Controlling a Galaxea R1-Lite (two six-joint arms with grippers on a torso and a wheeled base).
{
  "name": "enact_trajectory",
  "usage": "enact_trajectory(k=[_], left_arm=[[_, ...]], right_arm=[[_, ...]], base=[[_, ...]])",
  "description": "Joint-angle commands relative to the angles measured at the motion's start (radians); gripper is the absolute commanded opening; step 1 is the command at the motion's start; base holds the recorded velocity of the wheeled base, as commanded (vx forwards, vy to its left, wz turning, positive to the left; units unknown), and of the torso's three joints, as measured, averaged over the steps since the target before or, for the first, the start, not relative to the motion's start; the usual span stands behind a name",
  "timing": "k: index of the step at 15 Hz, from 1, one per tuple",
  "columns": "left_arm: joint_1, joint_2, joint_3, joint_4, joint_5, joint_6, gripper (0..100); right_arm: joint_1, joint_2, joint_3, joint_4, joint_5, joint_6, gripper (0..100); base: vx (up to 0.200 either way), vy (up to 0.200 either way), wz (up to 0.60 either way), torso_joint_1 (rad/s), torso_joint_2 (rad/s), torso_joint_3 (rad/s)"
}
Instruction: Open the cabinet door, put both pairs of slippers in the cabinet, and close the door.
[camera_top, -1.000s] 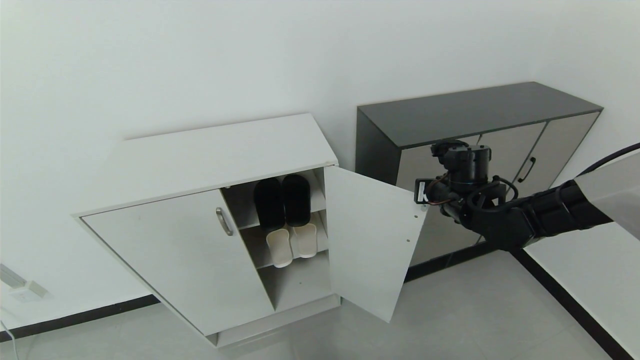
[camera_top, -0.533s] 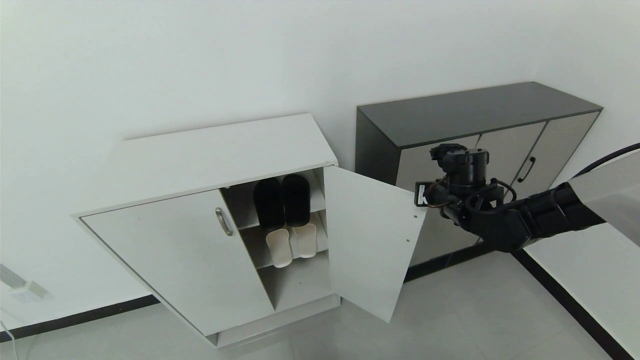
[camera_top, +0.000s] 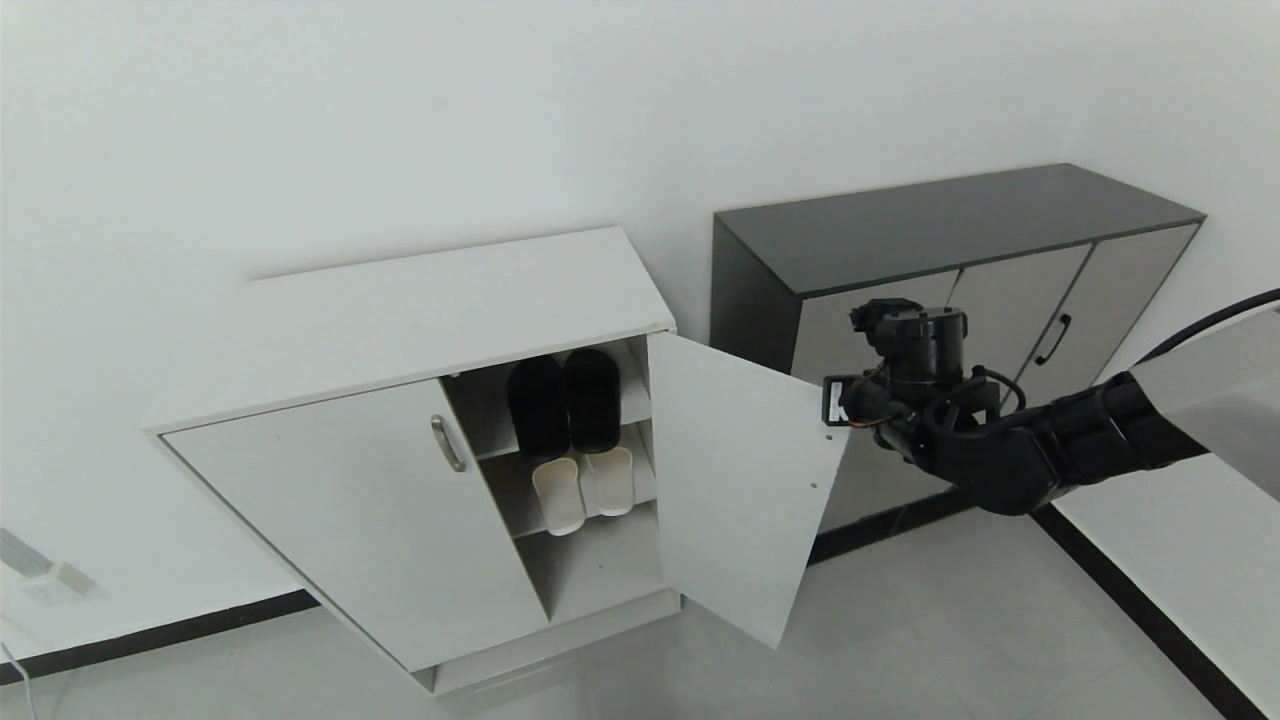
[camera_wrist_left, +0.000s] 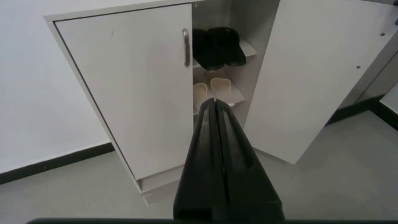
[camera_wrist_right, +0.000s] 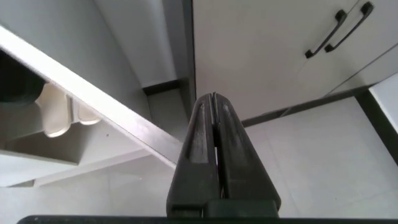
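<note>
The white cabinet (camera_top: 420, 310) stands against the wall with its left door (camera_top: 370, 520) shut and its right door (camera_top: 740, 480) swung open. Black slippers (camera_top: 565, 400) lie on the upper shelf and white slippers (camera_top: 585, 485) on the shelf below. My right gripper (camera_top: 838, 400) is shut and sits at the open door's outer top corner. In the right wrist view the shut gripper (camera_wrist_right: 214, 99) hangs just beyond the door's edge (camera_wrist_right: 93, 99). My left gripper (camera_wrist_left: 214, 102) is shut and empty, held back from the cabinet opening, with both slipper pairs (camera_wrist_left: 217, 46) beyond it.
A dark grey cabinet (camera_top: 950, 260) with shut doors stands right of the white one, close behind my right arm. A white surface (camera_top: 1180, 540) borders the far right. Grey floor tiles (camera_top: 900, 640) lie in front. A wall fitting (camera_top: 45, 580) sits low at the left.
My right arm has shifted a little to the left, and the open door's free edge has moved slightly inward with it. The slippers have not moved.
</note>
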Motion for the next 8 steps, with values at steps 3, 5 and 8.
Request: enact_trajectory(k=[3, 5, 8], left_arm=[[-0.002, 0.001, 0.0, 0.0, 0.0, 0.0, 0], [0.0, 0.001, 0.0, 0.0, 0.0, 0.0, 0], [0.0, 0.001, 0.0, 0.0, 0.0, 0.0, 0]], right_arm=[[0.061, -0.039, 0.061, 0.0, -0.001, -0.001, 0], [0.109, -0.056, 0.089, -0.004, -0.002, -0.001, 0], [0.196, -0.105, 0.154, -0.004, -0.001, 0.0, 0]], base=[[0.0, 0.0, 0.0, 0.0, 0.0, 0.0], [0.0, 0.0, 0.0, 0.0, 0.0, 0.0], [0.0, 0.0, 0.0, 0.0, 0.0, 0.0]])
